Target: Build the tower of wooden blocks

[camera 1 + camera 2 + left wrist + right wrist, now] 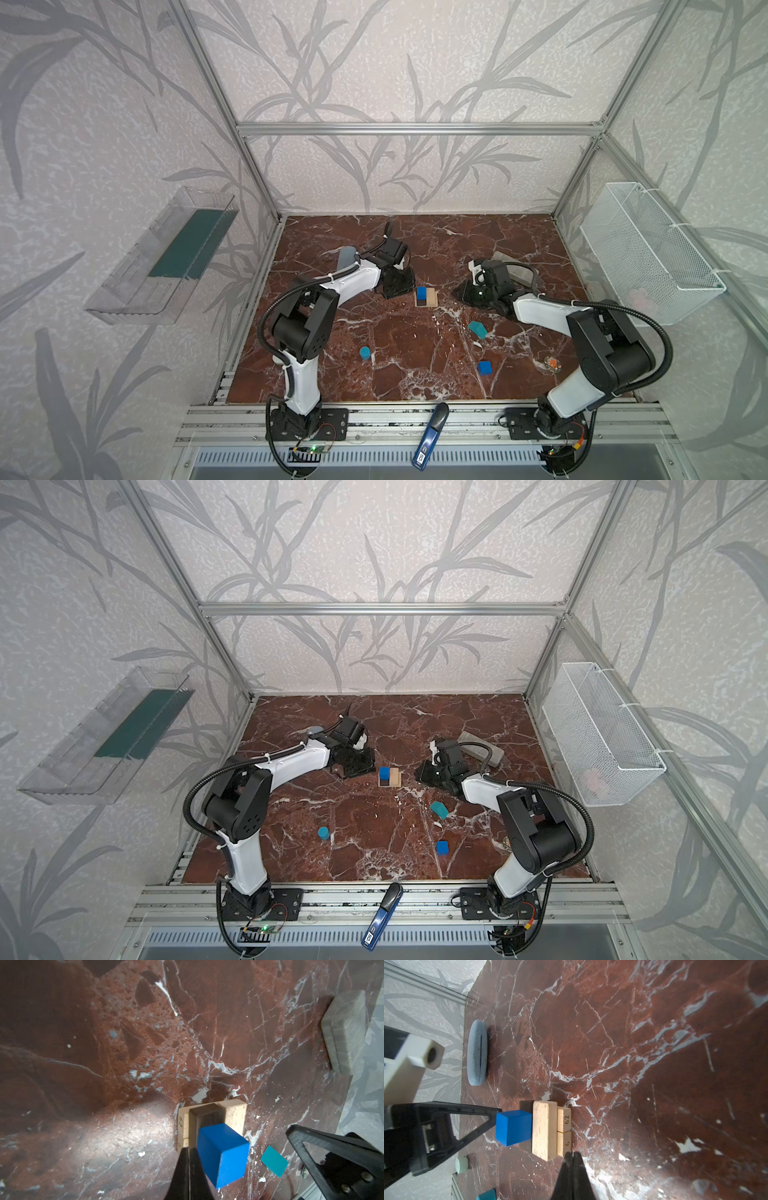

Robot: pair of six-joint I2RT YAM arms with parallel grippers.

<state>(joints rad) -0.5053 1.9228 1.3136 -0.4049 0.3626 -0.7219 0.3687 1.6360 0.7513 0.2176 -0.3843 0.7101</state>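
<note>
Pressing its jaws together on nothing, the left gripper [189, 1152] stands just beside the tower [431, 298], close to the blue cube [223, 1151] that sits on the dark bar [207, 1114]. The right gripper [573, 1155] is closed and empty too, with its tips just at the end of the pale bars [544, 1130], on the opposite side. On the table [415, 374], well apart from the tower, lie the cylinder [365, 353], the teal piece [478, 328] and a second cube [484, 367].
</note>
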